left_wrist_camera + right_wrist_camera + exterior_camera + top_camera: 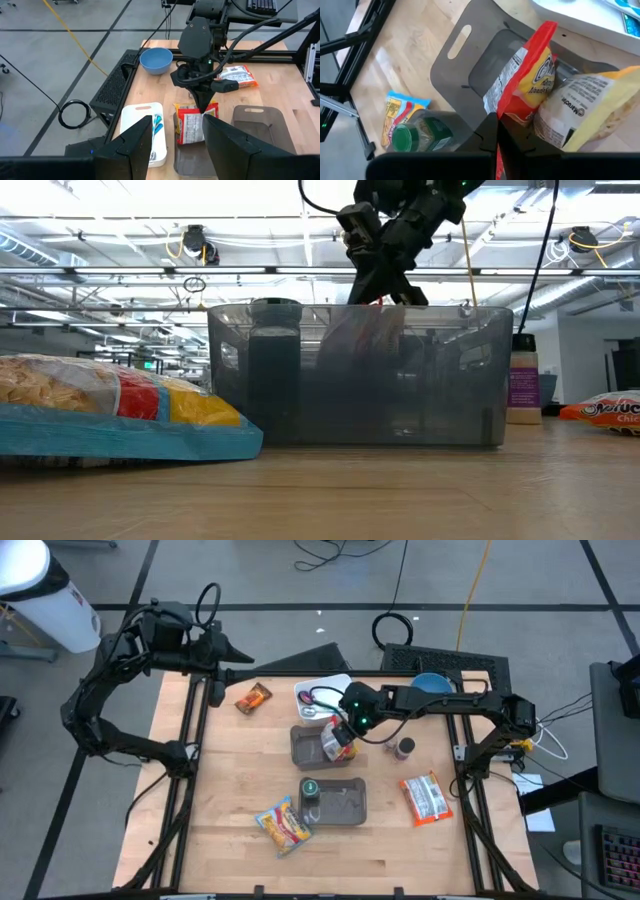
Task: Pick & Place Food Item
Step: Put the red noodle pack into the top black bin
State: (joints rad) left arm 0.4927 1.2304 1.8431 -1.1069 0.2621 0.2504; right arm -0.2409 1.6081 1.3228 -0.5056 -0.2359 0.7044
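The wooden worktop (230,780) carries two grey bins near its centre. The right arm reaches in from 3 o'clock, bent at the elbow, and its right gripper (338,743) points down over the far bin (305,747), jaws pinched shut on the top edge of a red-and-yellow snack bag (192,125) hanging into that bin. The left arm is folded back at 10 o'clock; the left gripper (243,659) hovers beyond the worktop's far edge, jaws partly apart and holding nothing. The near bin (345,804) holds a green-lidded jar (310,790). A pasta bag (284,826) lies at 6 o'clock, with open wood around it.
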